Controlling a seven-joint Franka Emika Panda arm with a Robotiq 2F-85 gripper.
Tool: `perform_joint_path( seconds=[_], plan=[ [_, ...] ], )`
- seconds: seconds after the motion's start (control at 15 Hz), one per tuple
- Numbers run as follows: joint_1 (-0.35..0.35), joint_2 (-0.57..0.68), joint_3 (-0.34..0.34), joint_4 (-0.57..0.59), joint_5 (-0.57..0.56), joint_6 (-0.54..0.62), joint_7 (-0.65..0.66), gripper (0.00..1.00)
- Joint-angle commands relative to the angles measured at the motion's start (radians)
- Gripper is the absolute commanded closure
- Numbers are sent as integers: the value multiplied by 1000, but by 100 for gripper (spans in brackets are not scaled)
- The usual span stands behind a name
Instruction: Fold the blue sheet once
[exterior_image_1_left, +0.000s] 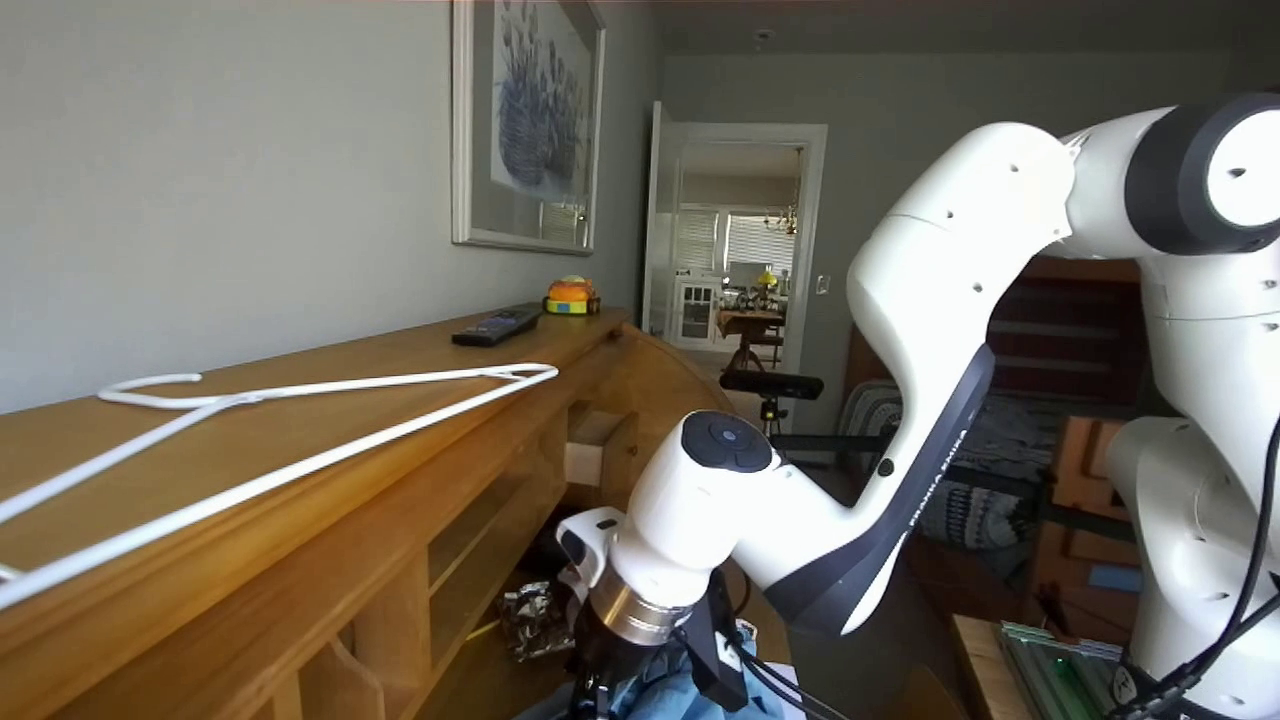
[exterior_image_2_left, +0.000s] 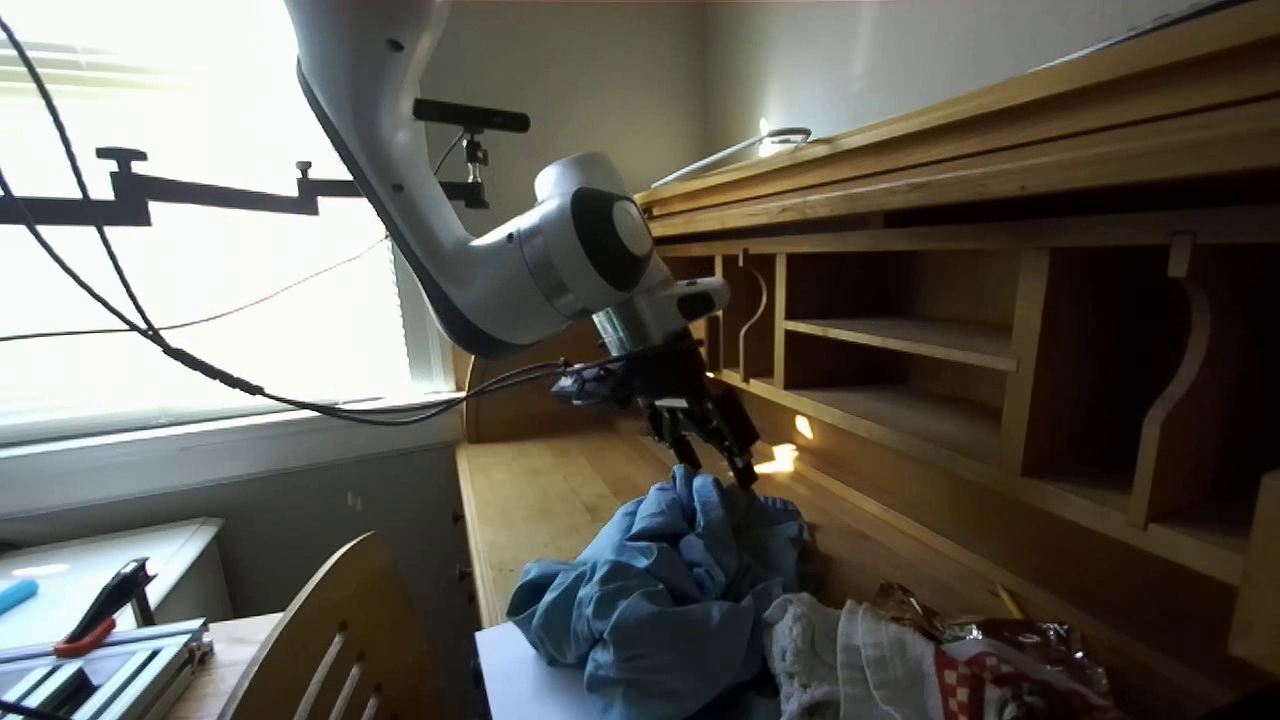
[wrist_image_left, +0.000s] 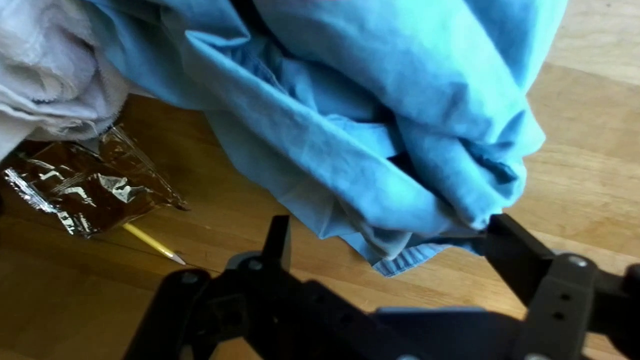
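While blue cloth (exterior_image_2_left: 675, 595) lies crumpled, "FRANKA EMIKA" (exterior_image_1_left: 939, 478) shows.

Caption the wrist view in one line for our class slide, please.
Open Robotiq gripper at a crumpled blue sheet on a wooden desk, a yellow pencil poking from under a shiny wrapper.

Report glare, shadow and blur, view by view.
In an exterior view, the window glares white while the pigeonholes sink into shadow; in an exterior view, the white joint cap is nearly blown out; in the wrist view, the wrapper glints, dark creases cross the blue cloth, and the gripper looks slightly blurred.
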Motion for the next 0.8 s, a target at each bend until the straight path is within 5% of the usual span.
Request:
perform_joint_path(
  seconds=[0.0, 0.53, 0.6, 0.67, 0.73],
  plan=[
    [-7, 76, -35, 44, -49, 105, 8, 0],
    [-60, 184, -6, 81, -2, 261, -72, 0],
    [-70, 194, 3, 85, 1, 265, -78, 8],
    [-79, 201, 12, 87, 4, 263, -83, 28],
    [-90, 206, 25, 89, 8, 258, -91, 34]
  ],
)
